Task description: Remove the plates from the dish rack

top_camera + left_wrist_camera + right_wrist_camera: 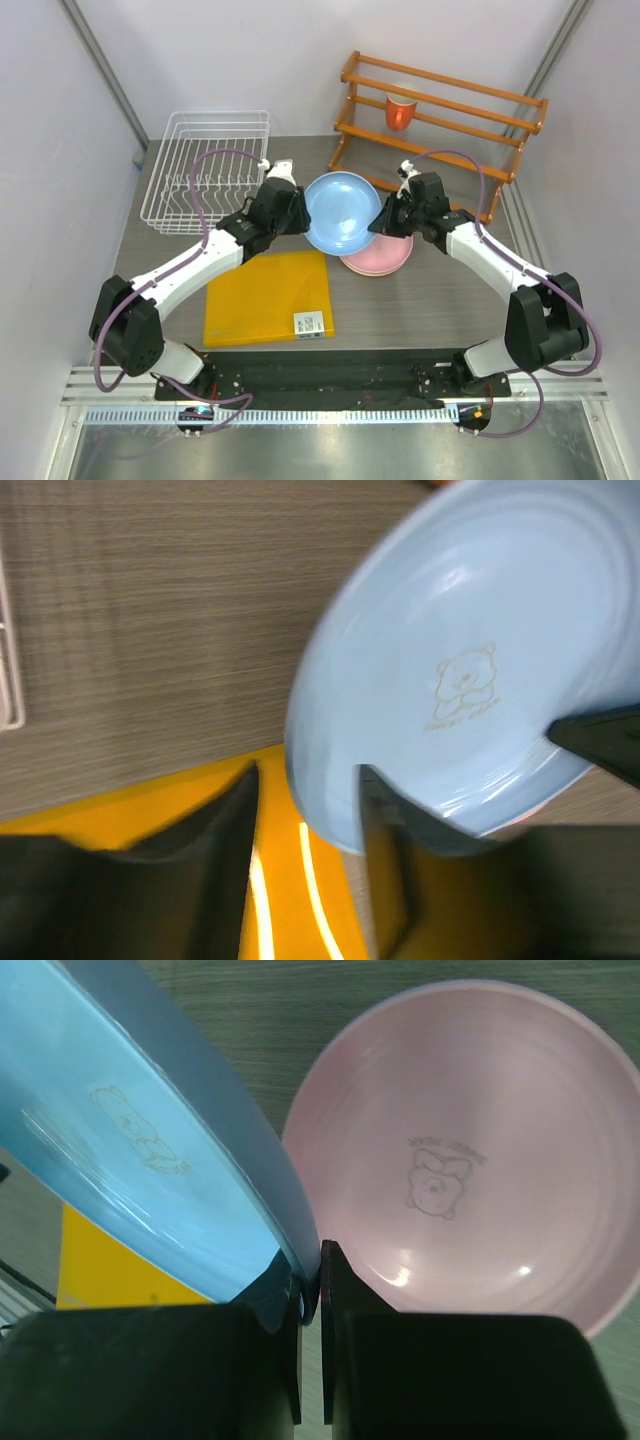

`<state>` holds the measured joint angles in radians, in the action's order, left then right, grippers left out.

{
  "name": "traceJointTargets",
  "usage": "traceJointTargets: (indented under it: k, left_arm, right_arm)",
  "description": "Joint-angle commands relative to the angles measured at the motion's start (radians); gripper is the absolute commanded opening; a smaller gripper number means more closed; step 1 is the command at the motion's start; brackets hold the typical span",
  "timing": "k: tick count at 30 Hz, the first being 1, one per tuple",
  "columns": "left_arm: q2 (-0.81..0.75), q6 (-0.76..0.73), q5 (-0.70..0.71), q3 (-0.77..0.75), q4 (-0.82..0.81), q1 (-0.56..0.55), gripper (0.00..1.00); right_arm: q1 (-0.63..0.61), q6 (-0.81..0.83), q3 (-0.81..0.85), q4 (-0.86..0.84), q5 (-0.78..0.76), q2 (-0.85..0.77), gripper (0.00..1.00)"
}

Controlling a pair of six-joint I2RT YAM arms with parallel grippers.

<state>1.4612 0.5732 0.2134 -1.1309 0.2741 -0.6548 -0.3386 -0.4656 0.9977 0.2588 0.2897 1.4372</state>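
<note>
**Pincers sharing the light blue plate (342, 210): finishing the handover cleanly**

Closed narrowly, the right pincer (311, 1270) is being kept on one edge of the light blue plate, whose thin rim is being squeezed between the two pads. On the opposite edge, the left pincer (307, 780) is being held with its jaws partly apart. The rim is lying in the gap between them, and whether either pad is touching it cannot be told from the wrist view. The plate is being carried tilted above the table (420, 310), between the two arms and just beside the yellow mat (265, 295).

Judged from this, a hand-to-hand transfer is being made, and the plate's weight is being taken by a single pinch at the rim. The step is being done well if the left jaws are being spread fully clear before that arm is drawn away, so that the rim is not being dragged or twisted out of the right grip. A slow, level move is being called for, since a shallow plastic plate held at one edge is likely to swing.

Beneath the right pincer, the pink plate (470, 1160) is lying flat on the table, a likely place for stacking. The dish rack (220, 115) is standing well apart at the far left, with no plate seen in its slots.
</note>
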Motion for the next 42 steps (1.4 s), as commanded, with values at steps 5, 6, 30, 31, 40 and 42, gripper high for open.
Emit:
traceJointTargets:
  k: [5, 6, 30, 31, 40, 42]
  left_arm:
    - [-0.07, 0.001, 0.136, 0.003, -0.038, -0.014, 0.99]
    - [-0.076, -0.001, 0.165, 0.008, -0.032, -0.012, 0.99]
    - [-0.159, -0.138, 0.477, 0.079, -0.001, -0.012, 0.99]
    - [-0.157, -0.139, 0.475, 0.077, 0.002, -0.012, 1.0]
    - [-0.145, -0.134, 0.465, 0.074, 0.0, -0.012, 1.0]
    - [-0.137, -0.139, 0.465, 0.072, 0.002, -0.012, 0.99]
  right_arm:
    - [0.044, 0.018, -0.019, 0.105, -0.161, -0.144, 0.01]
    - [0.052, 0.022, -0.021, 0.118, -0.165, -0.152, 0.01]
    - [0.127, 0.024, -0.087, 0.206, -0.133, -0.091, 0.04]
    - [0.131, 0.024, -0.077, 0.198, -0.129, -0.081, 0.04]
    - [0.144, 0.041, -0.004, 0.149, -0.121, 0.035, 0.04]
    - [0.147, 0.039, 0.005, 0.143, -0.118, 0.051, 0.04]
